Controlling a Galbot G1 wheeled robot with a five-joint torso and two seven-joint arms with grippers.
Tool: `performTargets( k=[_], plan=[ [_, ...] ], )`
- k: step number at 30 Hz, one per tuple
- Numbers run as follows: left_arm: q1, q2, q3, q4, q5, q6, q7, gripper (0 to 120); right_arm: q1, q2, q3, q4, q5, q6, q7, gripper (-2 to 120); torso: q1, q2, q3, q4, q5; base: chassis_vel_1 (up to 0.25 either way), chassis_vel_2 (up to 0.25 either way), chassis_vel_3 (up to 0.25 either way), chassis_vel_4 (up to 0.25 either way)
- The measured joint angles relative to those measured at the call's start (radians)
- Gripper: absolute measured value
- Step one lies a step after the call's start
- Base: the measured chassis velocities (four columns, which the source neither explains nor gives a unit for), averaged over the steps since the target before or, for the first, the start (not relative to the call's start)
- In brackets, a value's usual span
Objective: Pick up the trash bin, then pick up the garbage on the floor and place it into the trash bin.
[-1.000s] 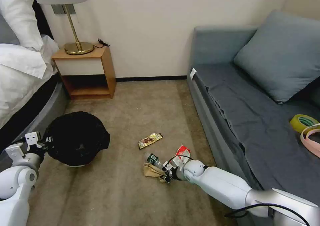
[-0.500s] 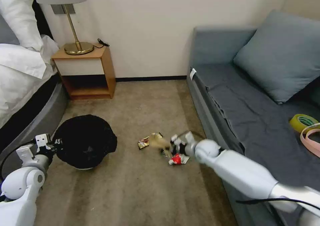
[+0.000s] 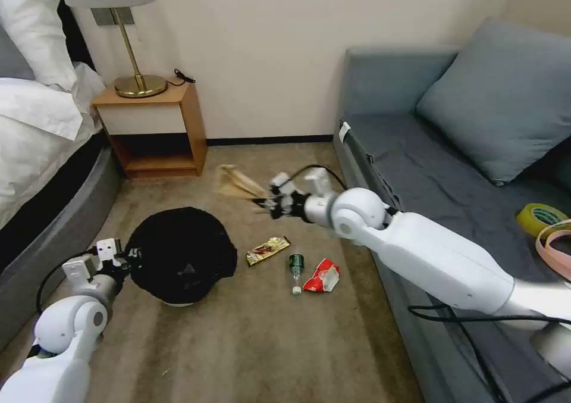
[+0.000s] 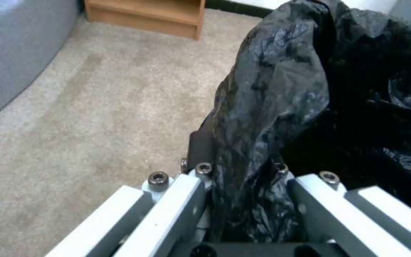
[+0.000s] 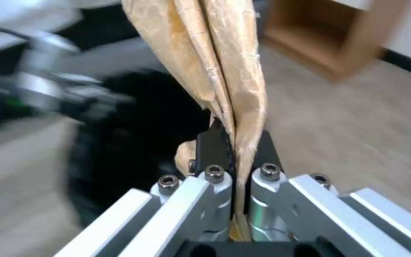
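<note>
The trash bin (image 3: 181, 254), white-based with a glossy black liner (image 4: 282, 107), is held at its rim by my left gripper (image 3: 122, 257), shut on the bin's edge (image 4: 243, 167). My right gripper (image 3: 267, 203) is in the air, beyond and to the right of the bin, shut on a tan paper scrap (image 3: 235, 184) that sticks out from between its fingers (image 5: 224, 82). On the carpet lie a gold-brown snack wrapper (image 3: 267, 250), a small clear bottle with a green label (image 3: 295, 267) and a red-and-white packet (image 3: 322, 275).
A bed (image 3: 41, 147) runs along the left. A wooden nightstand (image 3: 157, 126) with a brass lamp (image 3: 134, 63) stands at the wall. A grey sofa (image 3: 452, 177) with a cushion lines the right, a yellow tape roll (image 3: 540, 217) on its seat.
My right gripper has lifted the paper scrap off the floor and swung it up and left toward the bin. My left arm has carried the bin rightward toward the litter.
</note>
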Motion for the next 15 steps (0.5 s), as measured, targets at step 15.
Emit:
performTargets(
  k=[15],
  plan=[
    [0.012,0.016,-0.010,-0.004,-0.050,-0.007,0.015,4,0.062,0.313,-0.215,-0.207,-0.017,-0.013,0.027,0,0.000,0.000,0.000,0.0002,-0.0002,0.000,0.000,0.000,0.000]
  ],
)
